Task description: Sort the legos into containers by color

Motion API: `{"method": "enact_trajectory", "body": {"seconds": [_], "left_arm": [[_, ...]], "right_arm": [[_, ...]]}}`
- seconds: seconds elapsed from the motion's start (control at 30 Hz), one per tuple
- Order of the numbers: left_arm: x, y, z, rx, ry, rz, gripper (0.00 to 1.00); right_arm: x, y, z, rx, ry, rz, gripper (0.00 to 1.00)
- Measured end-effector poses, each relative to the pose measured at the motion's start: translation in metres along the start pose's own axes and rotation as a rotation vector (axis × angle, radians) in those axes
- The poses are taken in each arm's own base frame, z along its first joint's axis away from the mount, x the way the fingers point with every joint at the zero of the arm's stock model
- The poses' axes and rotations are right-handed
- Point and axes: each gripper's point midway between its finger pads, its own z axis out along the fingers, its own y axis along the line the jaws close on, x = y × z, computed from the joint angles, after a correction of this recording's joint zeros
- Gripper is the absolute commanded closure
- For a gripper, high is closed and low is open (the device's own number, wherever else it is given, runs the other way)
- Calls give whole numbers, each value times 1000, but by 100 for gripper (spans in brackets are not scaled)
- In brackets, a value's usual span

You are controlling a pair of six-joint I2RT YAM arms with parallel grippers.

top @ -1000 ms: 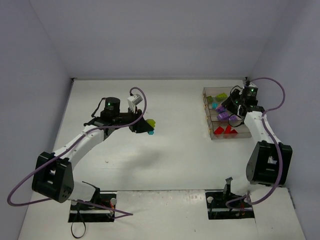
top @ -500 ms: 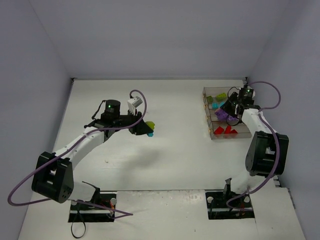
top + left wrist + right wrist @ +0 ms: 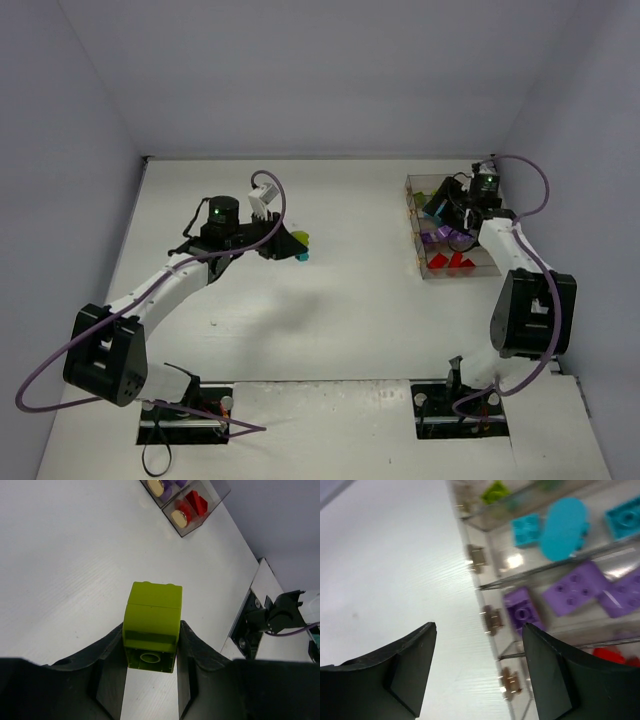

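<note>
**Now in transit: a lime brick, well apart from its bin**

The left gripper point(image 3: 150, 652) has its jaws closed tight on a lime green brick point(image 3: 152, 622), one pad on each flank, and holds it above the bench point(image 3: 350, 320). From overhead, a speck of teal point(image 3: 303, 257) shows just beside those jaws. It is being carried along with the brick, not lying loose.

The containers point(image 3: 414, 240) stand well apart, over on the right side. The right gripper point(image 3: 477, 627) hangs above them with its jaws spread wide and nothing between them. Below it the sorting looks largely done:

- a green piece point(image 3: 495, 491) in the far compartment
- teal pieces point(image 3: 565, 527) in the next
- purple bricks point(image 3: 570, 587) in the third
- red ones point(image 3: 610, 655) in the nearest

The step in hand appears to be carrying the lime brick to its bin. The next move probably calls for a long reach across the bench to the far green compartment, or a hand-over to the right arm. Either way, the right gripper would likely have to make room above the bins first.
</note>
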Motion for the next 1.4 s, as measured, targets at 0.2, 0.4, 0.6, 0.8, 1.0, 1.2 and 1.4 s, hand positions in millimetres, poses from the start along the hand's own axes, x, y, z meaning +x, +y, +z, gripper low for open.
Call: {"method": "enact_trajectory", "body": {"seconds": [0.2,0.4,0.6,0.8,1.0,1.2,1.4], "left_arm": [[-21,-8,4,10,-78,-45,100],[-42,-27,5,81,-147,-41,100],[-57,-40,6,116,-197,-49,100],[-68,-40,12,58,-251,-93,100],[-69,-37,17,-4,-277,-150,100],[-73,-37,17,-25,-301,-187,100],[-74,-37,17,-31,-311,-204,100]], "right_arm": [[4,106,-55,-368,-43,-240,33],[61,192,-103,-771,68,-452,32],[111,232,-134,-974,174,-556,33],[144,253,-148,-1024,196,-618,37],[145,262,-150,-992,135,-650,42],[145,266,-145,-944,88,-675,45],[147,271,-142,-930,72,-695,49]]}}
